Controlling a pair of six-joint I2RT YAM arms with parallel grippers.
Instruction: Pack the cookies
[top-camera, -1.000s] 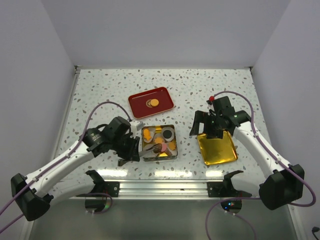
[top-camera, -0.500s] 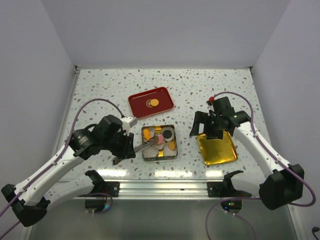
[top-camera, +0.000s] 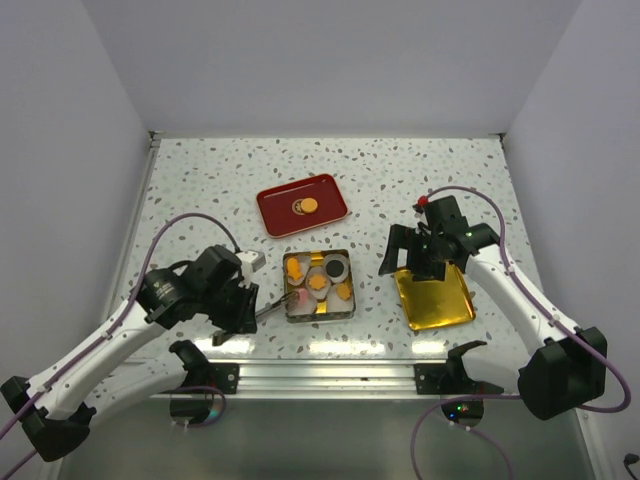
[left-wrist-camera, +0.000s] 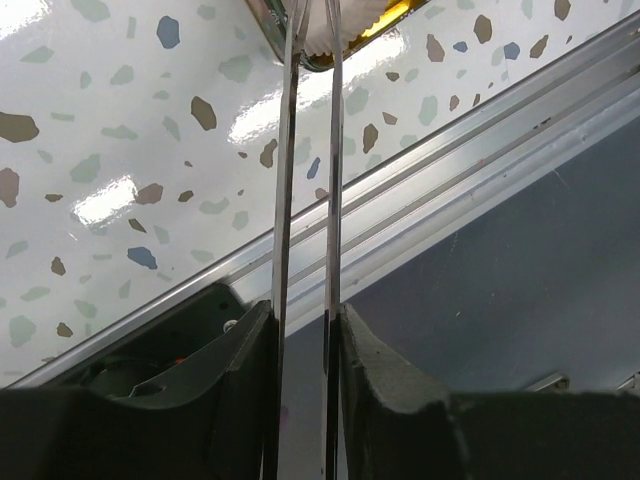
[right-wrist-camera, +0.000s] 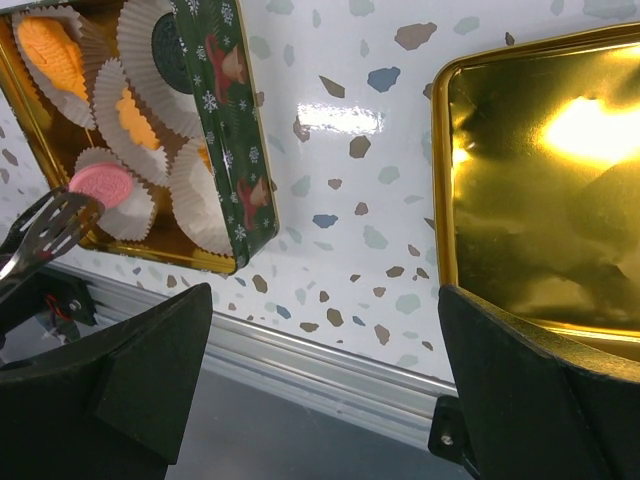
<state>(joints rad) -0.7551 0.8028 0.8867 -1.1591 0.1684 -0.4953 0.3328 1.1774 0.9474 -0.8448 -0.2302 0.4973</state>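
cookies (top-camera: 318, 286): most sit in white paper cups (right-wrist-camera: 135, 30) inside the tin, among them several orange, a dark cookie (top-camera: 333, 268) and a pink cookie (right-wrist-camera: 100, 183); one more orange cookie (top-camera: 309, 206) lies on the tray.
table (top-camera: 200, 180): white and speckled, with a metal rail (top-camera: 330, 375) along its near edge.
lid (top-camera: 434, 300): gold, inside up, flat on the table to the right of the tin and apart from it.
tin (right-wrist-camera: 228, 120): square, green patterned wall, gold inside, by the middle of the near edge.
tray (top-camera: 285, 212): red, beyond the tin and apart from it.
right claw (top-camera: 410, 265): hangs over the lid's far left edge, fingers spread wide, nothing between them.
left claw (left-wrist-camera: 300, 385): raised, to the left of the tin, closed tight on the handle end of the tongs.
tongs (right-wrist-camera: 45, 230): thin metal, reaching over the tin's near left corner; blades nearly together, tips at the pink cookie's edge; whether they pinch it i cannot tell.
pink cookie: on its cup at the tin's near left.
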